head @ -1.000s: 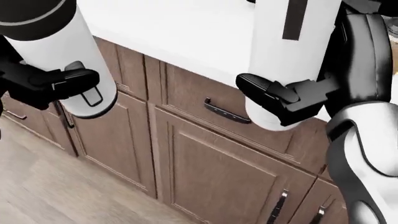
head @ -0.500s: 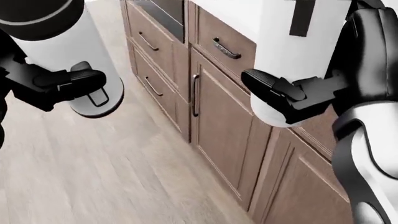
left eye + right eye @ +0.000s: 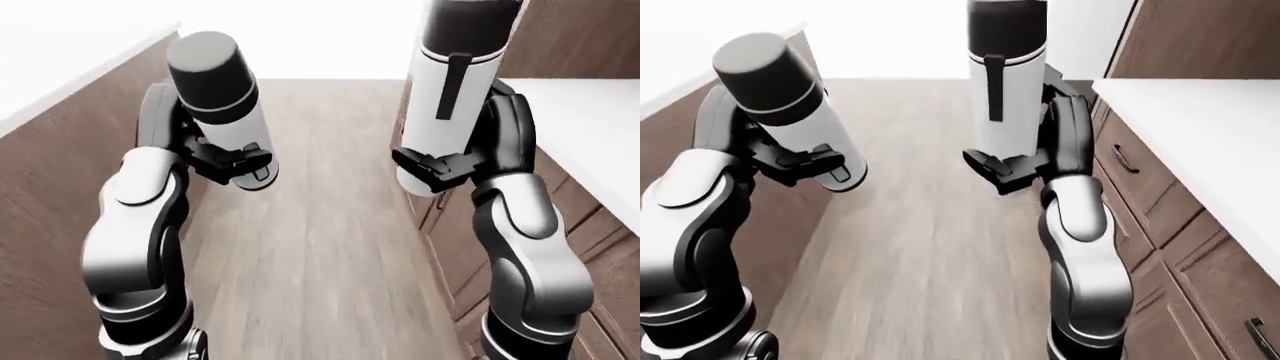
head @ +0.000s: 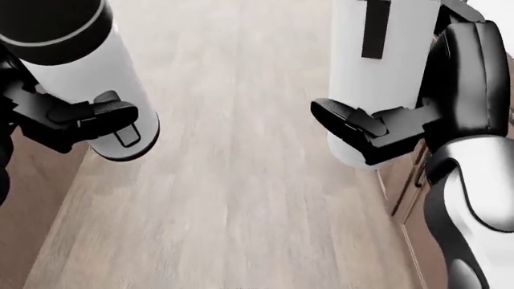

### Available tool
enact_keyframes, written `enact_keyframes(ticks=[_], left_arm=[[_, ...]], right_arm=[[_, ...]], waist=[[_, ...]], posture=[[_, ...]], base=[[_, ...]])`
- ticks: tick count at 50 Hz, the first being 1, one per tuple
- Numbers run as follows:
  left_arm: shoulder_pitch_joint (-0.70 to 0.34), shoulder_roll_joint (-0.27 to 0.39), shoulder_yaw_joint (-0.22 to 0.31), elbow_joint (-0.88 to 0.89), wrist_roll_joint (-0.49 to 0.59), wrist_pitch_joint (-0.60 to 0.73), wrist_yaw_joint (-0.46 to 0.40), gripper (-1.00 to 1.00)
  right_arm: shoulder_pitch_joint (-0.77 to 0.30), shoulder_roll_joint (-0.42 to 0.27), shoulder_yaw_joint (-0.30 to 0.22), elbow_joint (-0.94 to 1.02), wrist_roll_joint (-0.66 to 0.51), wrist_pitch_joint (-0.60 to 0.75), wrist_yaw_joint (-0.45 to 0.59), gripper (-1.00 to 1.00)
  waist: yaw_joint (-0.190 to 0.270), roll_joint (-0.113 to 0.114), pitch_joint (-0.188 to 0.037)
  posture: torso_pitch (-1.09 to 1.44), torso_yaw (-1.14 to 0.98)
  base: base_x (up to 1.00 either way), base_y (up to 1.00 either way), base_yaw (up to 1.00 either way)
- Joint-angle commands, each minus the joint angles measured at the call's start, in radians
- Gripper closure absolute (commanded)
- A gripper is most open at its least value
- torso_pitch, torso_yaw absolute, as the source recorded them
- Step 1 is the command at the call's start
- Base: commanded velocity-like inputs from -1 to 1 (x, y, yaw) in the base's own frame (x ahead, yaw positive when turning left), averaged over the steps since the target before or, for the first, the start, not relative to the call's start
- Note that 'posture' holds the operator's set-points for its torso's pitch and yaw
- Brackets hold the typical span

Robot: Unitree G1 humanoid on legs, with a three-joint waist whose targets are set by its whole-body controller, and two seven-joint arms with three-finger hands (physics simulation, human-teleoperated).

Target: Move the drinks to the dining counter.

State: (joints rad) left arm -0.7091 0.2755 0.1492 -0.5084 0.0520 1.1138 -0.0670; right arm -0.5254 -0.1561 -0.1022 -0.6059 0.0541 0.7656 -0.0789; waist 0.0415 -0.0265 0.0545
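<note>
Above wood floor point(image 4: 241, 180), left hand point(image 3: 228, 160) gripping tilted bottle point(image 3: 220, 105), right hand point(image 3: 440, 165) gripping upright bottle point(image 3: 450, 97)

Simulated home kitchen, seen looking down narrow aisle. Light wood-plank floor point(image 3: 320, 247) running up middle of both eye views. Brown wooden base cabinets point(image 3: 1180, 247) lining right side, showing panelled drawer fronts and dark bar handles point(image 3: 1123, 159). White surface point(image 3: 1200, 127) lying on top of them. Second white-topped brown cabinet run point(image 3: 60, 112) standing along left side. Tall brown cabinet panel point(image 3: 1200, 37) rising at top right.
</note>
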Motion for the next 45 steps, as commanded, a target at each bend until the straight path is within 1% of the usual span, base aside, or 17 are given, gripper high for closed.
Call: enact_keyframes(ticks=[1, 3, 4, 5, 6, 7, 9, 14, 17, 19, 24, 30, 32, 33, 34, 37, 45], left_arm=[[-0.032, 0.003, 0.000, -0.027, 0.001, -0.042, -0.004, 1.00], [-0.029, 0.001, 0.001, -0.025, 0.002, -0.046, -0.007, 1.00], [-0.028, 0.001, -0.001, -0.028, 0.003, -0.044, -0.008, 1.00], [-0.027, 0.000, -0.001, -0.027, 0.005, -0.045, -0.008, 1.00], [-0.027, 0.000, 0.000, -0.029, 0.005, -0.042, -0.009, 1.00], [-0.027, 0.000, -0.001, -0.032, 0.006, -0.039, -0.010, 1.00], [-0.024, -0.001, -0.001, -0.029, 0.007, -0.045, -0.013, 1.00], [-0.027, -0.002, -0.003, -0.032, 0.013, -0.041, -0.019, 1.00], [-0.018, -0.007, -0.007, -0.023, 0.017, -0.061, -0.022, 1.00], [-0.017, -0.008, -0.006, -0.026, 0.018, -0.058, -0.025, 1.00], [-0.005, -0.015, -0.009, -0.019, 0.023, -0.073, -0.026, 1.00], [0.004, -0.022, -0.014, -0.024, 0.030, -0.076, -0.029, 1.00], [0.005, -0.022, -0.013, -0.026, 0.031, -0.075, -0.030, 1.00], [0.004, -0.022, -0.014, -0.034, 0.032, -0.066, -0.032, 1.00], [0.004, -0.023, -0.015, -0.033, 0.033, -0.068, -0.032, 1.00], [0.004, -0.024, -0.016, -0.040, 0.035, -0.062, -0.033, 1.00], [0.009, -0.027, -0.015, -0.034, 0.039, -0.074, -0.037, 1.00]], right_arm=[[-0.028, -0.007, -0.013, -0.035, -0.011, -0.030, -0.003, 1.00], [-0.028, -0.005, -0.014, -0.034, -0.012, -0.029, -0.001, 1.00], [-0.028, -0.004, -0.014, -0.036, -0.013, -0.027, 0.000, 1.00], [-0.028, -0.004, -0.014, -0.035, -0.013, -0.028, 0.001, 1.00], [-0.028, -0.003, -0.014, -0.037, -0.013, -0.027, 0.002, 1.00], [-0.026, -0.003, -0.015, -0.033, -0.014, -0.033, 0.003, 1.00], [-0.026, -0.001, -0.014, -0.033, -0.015, -0.030, 0.003, 1.00], [-0.033, -0.004, -0.019, -0.043, -0.011, -0.015, 0.007, 1.00], [-0.027, -0.003, -0.018, -0.041, -0.011, -0.023, 0.007, 1.00], [-0.027, -0.003, -0.016, -0.043, -0.011, -0.021, 0.007, 1.00], [-0.014, 0.005, -0.007, -0.035, -0.017, -0.039, 0.011, 1.00], [-0.007, 0.008, -0.007, -0.036, -0.019, -0.043, 0.017, 1.00], [-0.004, 0.009, -0.008, -0.035, -0.019, -0.047, 0.018, 1.00], [-0.004, 0.009, -0.008, -0.036, -0.020, -0.046, 0.019, 1.00], [-0.004, 0.009, -0.009, -0.035, -0.019, -0.048, 0.020, 1.00], [-0.004, 0.009, -0.009, -0.032, -0.019, -0.049, 0.020, 1.00], [0.000, 0.011, -0.009, -0.028, -0.020, -0.057, 0.023, 1.00]], waist=[[-0.009, 0.003, -0.018], [-0.012, -0.031, -0.018], [-0.013, -0.063, -0.029], [-0.019, -0.099, -0.064], [-0.029, -0.050, -0.024], [-0.020, -0.061, -0.021], [-0.017, -0.051, -0.037], [-0.022, 0.010, -0.029], [-0.027, 0.058, -0.031], [-0.025, 0.117, -0.048], [0.002, 0.068, -0.049], [-0.009, -0.008, -0.019], [-0.011, -0.054, -0.025], [-0.025, -0.094, -0.042], [-0.023, -0.048, -0.028], [-0.015, -0.056, -0.039], [-0.029, 0.055, -0.031]], posture=[[0.00, 0.00], [0.00, 0.00], [0.00, 0.00], [0.00, 0.00], [0.00, 0.00], [0.00, 0.00], [0.00, 0.00], [0.00, 0.00], [0.00, 0.00], [0.00, 0.00], [0.00, 0.00], [0.00, 0.00], [0.00, 0.00], [0.00, 0.00], [0.00, 0.00], [0.00, 0.00], [0.00, 0.00]], base=[[0.00, 0.00, 1.00], [0.00, 0.00, 1.00], [0.00, 0.00, 1.00], [0.00, 0.00, 1.00], [0.00, 0.00, 1.00], [0.00, 0.00, 1.00], [0.00, 0.00, 1.00], [0.00, 0.00, 1.00], [0.00, 0.00, 1.00], [0.00, 0.00, 1.00], [0.00, 0.00, 1.00], [0.00, 0.00, 1.00], [0.00, 0.00, 1.00], [0.00, 0.00, 1.00], [0.00, 0.00, 1.00], [0.00, 0.00, 1.00], [0.00, 0.00, 1.00]])
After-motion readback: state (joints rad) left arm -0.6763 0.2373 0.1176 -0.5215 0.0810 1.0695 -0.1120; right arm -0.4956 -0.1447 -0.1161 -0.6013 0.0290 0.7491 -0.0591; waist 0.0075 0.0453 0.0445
